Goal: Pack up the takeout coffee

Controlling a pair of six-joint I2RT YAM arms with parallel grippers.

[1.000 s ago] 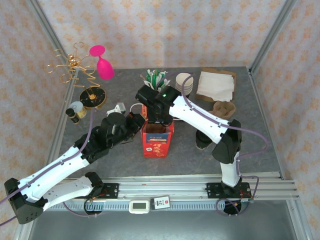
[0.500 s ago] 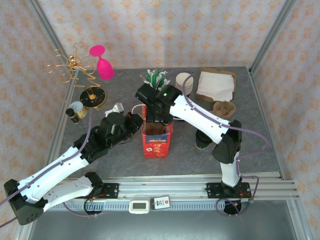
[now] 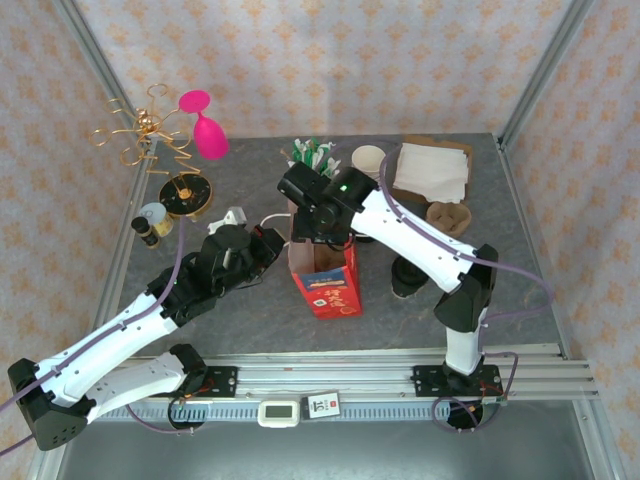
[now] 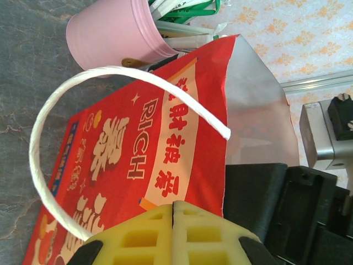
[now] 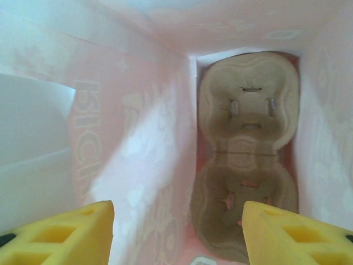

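step: tray [image 5: 245,160] lies inside bag [image 3: 328,285], coffee [image 3: 406,280] not yet packed | right claw [image 5: 176,232] open, empty, above bag mouth | left claw [image 4: 172,232] closed beside bag | coffee just right of bag | next: grip coffee upright
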